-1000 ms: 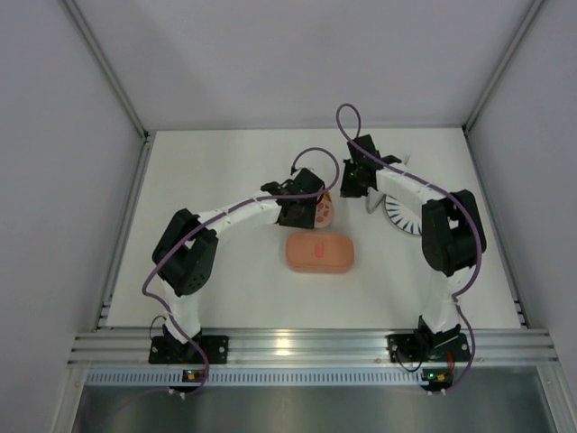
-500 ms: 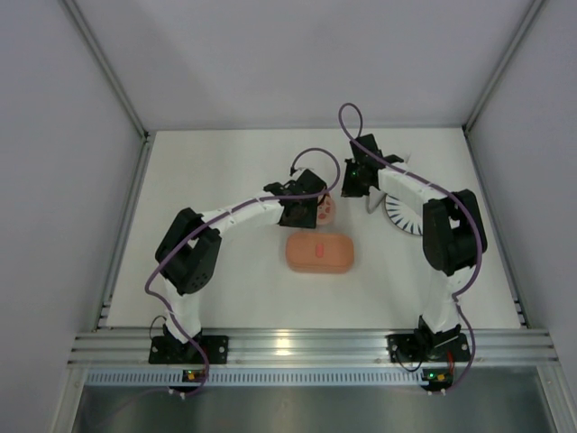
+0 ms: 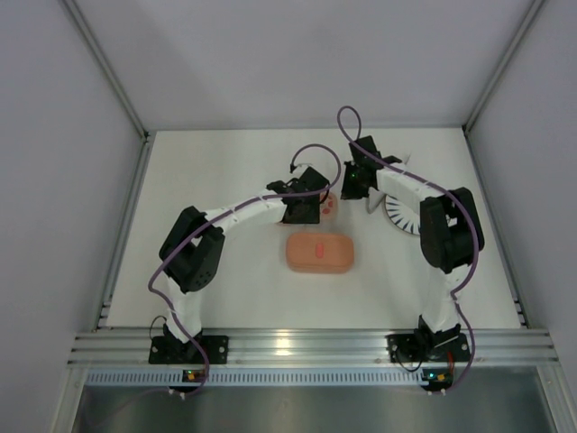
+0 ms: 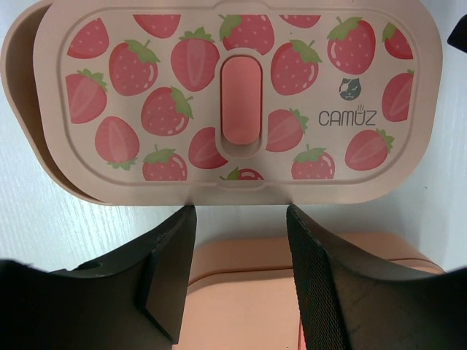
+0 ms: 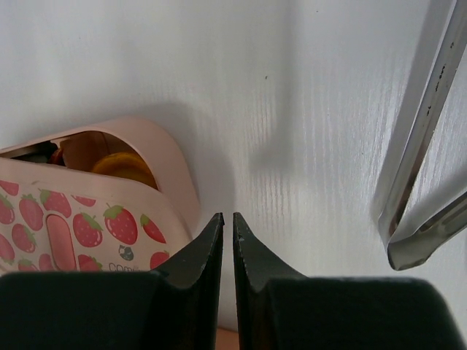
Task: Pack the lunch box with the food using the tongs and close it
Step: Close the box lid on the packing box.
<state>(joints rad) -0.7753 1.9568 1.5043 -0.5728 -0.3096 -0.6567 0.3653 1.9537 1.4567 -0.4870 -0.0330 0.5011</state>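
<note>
A strawberry-printed lid [image 4: 241,102] lies skewed on one salmon-pink lunch box tray [image 4: 18,80], leaving its far end uncovered. In the right wrist view an orange food piece [image 5: 120,164] shows in that gap. My left gripper [image 4: 238,213] stands open, its fingertips at the lid's near edge with nothing between them. A second pink lunch box [image 3: 320,253] lies covered, nearer the arms. My right gripper [image 5: 228,217] is shut on nothing, just right of the tray. The silvery tongs [image 5: 423,146] lie on the table to its right.
A round white plate with black stripes [image 3: 403,219] sits under the right arm's forearm. Grey walls enclose the white table on the left, back and right. An aluminium rail runs along the near edge.
My left gripper has shifted slightly towards the back right over the strawberry lid, and its jaws have widened a little. The right arm has barely moved.
</note>
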